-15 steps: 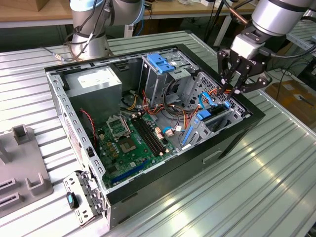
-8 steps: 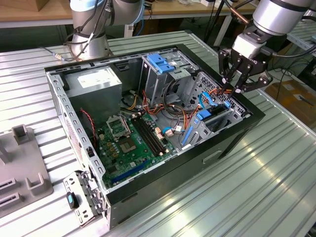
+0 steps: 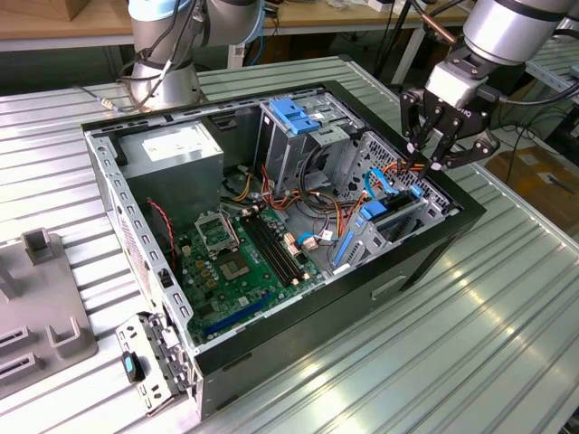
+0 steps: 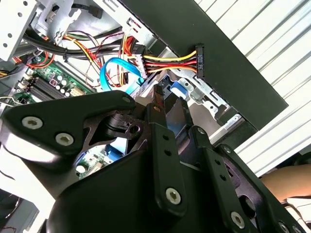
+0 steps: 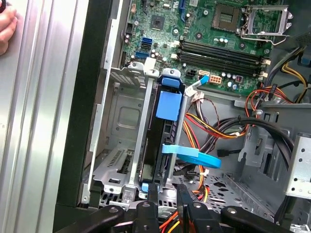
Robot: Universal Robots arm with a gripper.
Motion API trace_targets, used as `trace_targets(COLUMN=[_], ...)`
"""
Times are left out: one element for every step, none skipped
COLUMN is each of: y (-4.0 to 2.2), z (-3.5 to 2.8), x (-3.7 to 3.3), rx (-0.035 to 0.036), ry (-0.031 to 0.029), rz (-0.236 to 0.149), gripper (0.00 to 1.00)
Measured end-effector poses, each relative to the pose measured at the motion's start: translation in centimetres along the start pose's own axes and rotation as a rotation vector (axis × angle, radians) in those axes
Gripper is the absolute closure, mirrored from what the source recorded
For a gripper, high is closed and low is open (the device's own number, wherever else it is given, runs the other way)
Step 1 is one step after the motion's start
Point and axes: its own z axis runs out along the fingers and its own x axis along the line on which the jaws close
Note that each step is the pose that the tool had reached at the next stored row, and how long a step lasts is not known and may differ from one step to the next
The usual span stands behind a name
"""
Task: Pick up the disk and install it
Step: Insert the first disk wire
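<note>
- Already the disk [image 5: 164, 141] stands on edge in the metal drive cage [image 5: 119, 160] at the right end of the open computer case [image 3: 425, 262], as the exterior view sees it; in the first wrist view it shows as a dark slab clipped in a bright blue rail frame, with a blue pull tab at its upper end.
- Beside it a flat blue data cable [image 5: 192, 155] curls across the cage opening, and a bundle of red, yellow and black power wires [image 5: 214, 128] lies just to its side.
- Farther into the case sits the green motherboard [image 3: 240, 258], with the grey power-supply box [image 3: 172, 149] at the far left corner and a bare blue bracket [image 3: 297, 113] on top of the far bay.
- Above the cage the gripper [image 3: 441, 137] hangs from the arm, pointing downward, close over the case's right rim.
- Its fingers [image 5: 150, 194] stand narrowly apart at the end of the disk in the first wrist view; whether they pinch the blue frame or merely sit next to it I cannot tell.
- A person's hand [image 5: 6, 29] rests on the ribbed metal table [image 3: 470, 344] outside the case.
</note>
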Motion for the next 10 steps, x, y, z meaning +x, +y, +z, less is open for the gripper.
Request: trace_targets(y=[0.00,0.00,0.00,-0.01,-0.02,-0.04,-0.06,-0.13,-0.24,-0.36], z=[0.00,0.00,-0.01,-0.06,-0.17,-0.29,-0.42,-0.45,-0.45,-0.44], x=[0.00,0.00,0.00,0.01,0.00,0.00,0.00,0.01,0.04,0.06], rx=[0.0000,0.0000,0.0000,-0.0001,0.0000,0.0000,0.0000,-0.0001,-0.0001,-0.0001], ry=[0.0000,-0.0001,0.0000,0.0001,0.0001,0.0000,-0.0001,-0.0001,-0.0002,-0.0005], rz=[0.000,0.000,0.000,0.000,0.000,0.000,0.000,0.000,-0.002,-0.006], gripper=[0.70,0.70,0.70,0.70,0.70,0.70,0.70,0.70,0.70,0.70])
